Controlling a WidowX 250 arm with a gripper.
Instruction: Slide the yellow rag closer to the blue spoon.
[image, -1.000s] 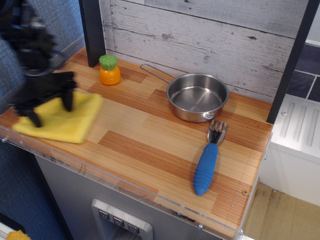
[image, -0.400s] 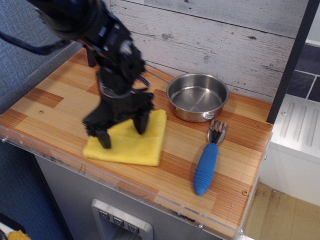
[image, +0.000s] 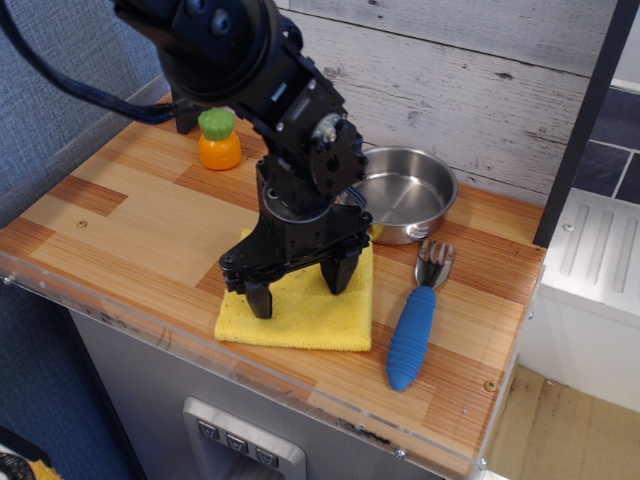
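Where table was bare earlier, yellow rag just beside blue spoon.

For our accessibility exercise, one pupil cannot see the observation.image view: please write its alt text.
A black robot gripper presses open fingers down on a folded yellow rag near the front edge of a wooden counter, just left of a blue-handled spoon. Behind them sit a steel pan and a small orange toy by a pale plank wall.

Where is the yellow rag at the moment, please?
The rag lies near the counter's front edge, just left of the spoon and in front of the pan, with the open pincer pressing on it.
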